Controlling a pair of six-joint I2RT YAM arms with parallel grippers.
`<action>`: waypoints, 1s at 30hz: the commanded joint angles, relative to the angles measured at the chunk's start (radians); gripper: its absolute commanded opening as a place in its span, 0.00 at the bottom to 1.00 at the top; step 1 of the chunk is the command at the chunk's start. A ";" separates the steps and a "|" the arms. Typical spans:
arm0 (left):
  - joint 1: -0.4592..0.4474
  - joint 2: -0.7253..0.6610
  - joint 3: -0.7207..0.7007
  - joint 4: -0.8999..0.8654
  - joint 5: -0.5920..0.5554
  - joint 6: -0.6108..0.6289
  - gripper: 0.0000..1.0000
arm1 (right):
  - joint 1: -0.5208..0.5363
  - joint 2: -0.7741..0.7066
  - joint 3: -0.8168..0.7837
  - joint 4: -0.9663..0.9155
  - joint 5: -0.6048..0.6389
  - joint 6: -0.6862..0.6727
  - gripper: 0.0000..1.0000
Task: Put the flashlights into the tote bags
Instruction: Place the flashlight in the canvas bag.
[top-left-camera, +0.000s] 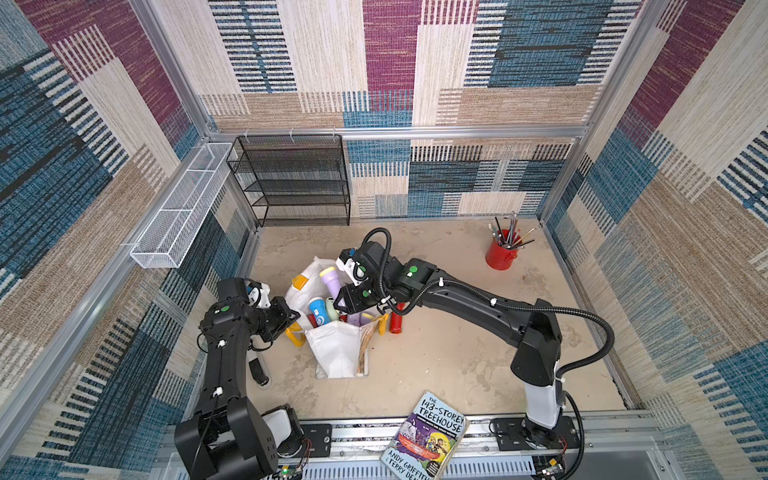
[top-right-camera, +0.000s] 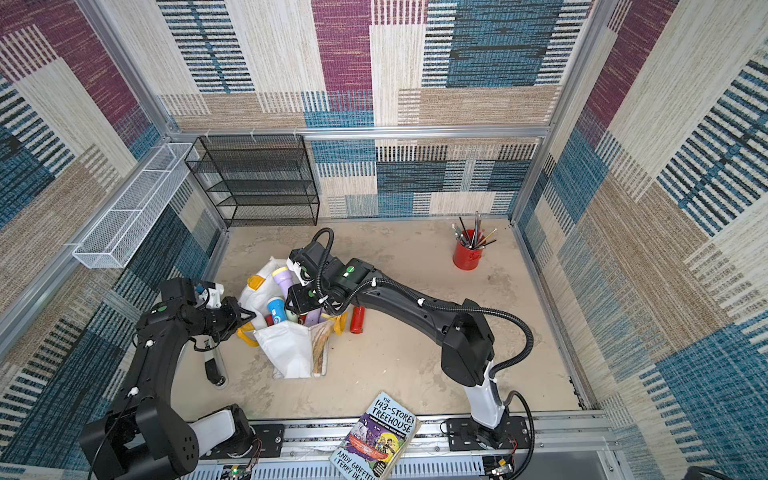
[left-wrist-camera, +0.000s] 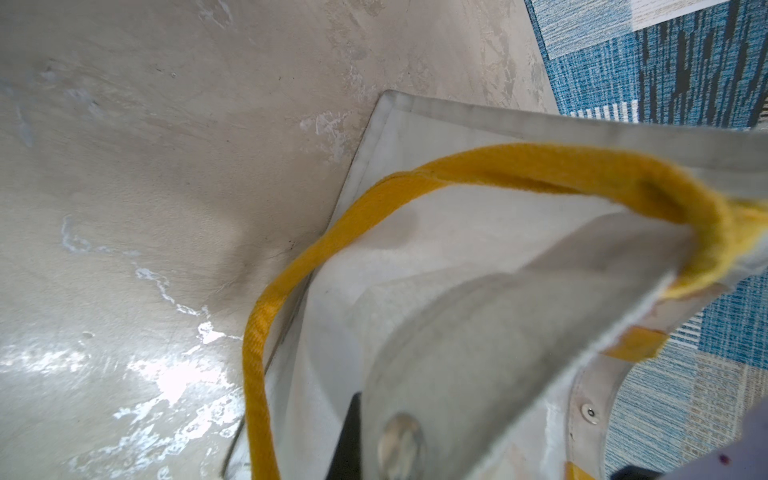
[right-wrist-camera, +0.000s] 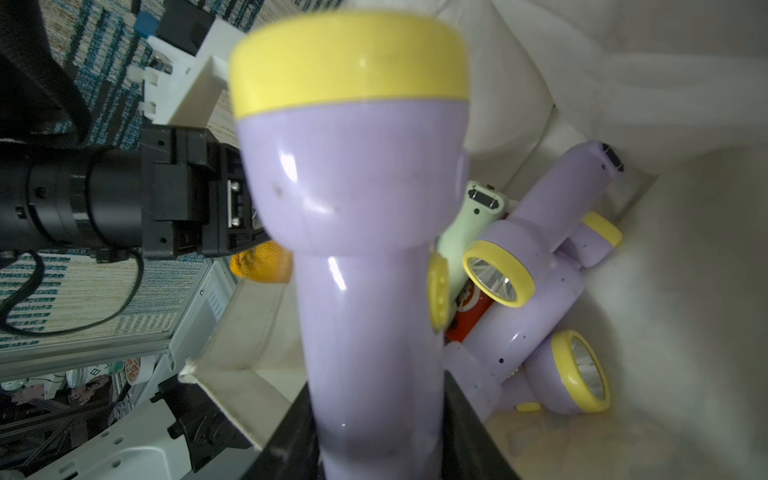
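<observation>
The lilac flashlight, yellow-headed, is clamped by its barrel between the narrowed jaws of the right gripper, with its head pointing away from the wrist. It hangs at the open mouth of the tote bag, which sits on the table. The left gripper is closed on the bag's rim beside a yellow handle. In the right wrist view the held barrel hides the jaw tips. In the left wrist view the fingers lie largely behind fabric. The bag holds a blue flashlight, a pale green flashlight, several lilac flashlights and a half-covered red flashlight. Another red flashlight lies on the table just beside the bag.
</observation>
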 joint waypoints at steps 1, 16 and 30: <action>-0.001 -0.007 0.001 -0.005 0.018 0.002 0.00 | 0.006 0.015 0.003 0.008 -0.018 0.012 0.37; -0.001 -0.019 -0.002 -0.005 0.021 0.003 0.00 | 0.007 0.086 0.020 -0.021 -0.058 0.092 0.36; -0.001 -0.021 -0.001 -0.006 0.023 0.005 0.00 | 0.005 0.165 0.053 -0.079 -0.055 0.155 0.37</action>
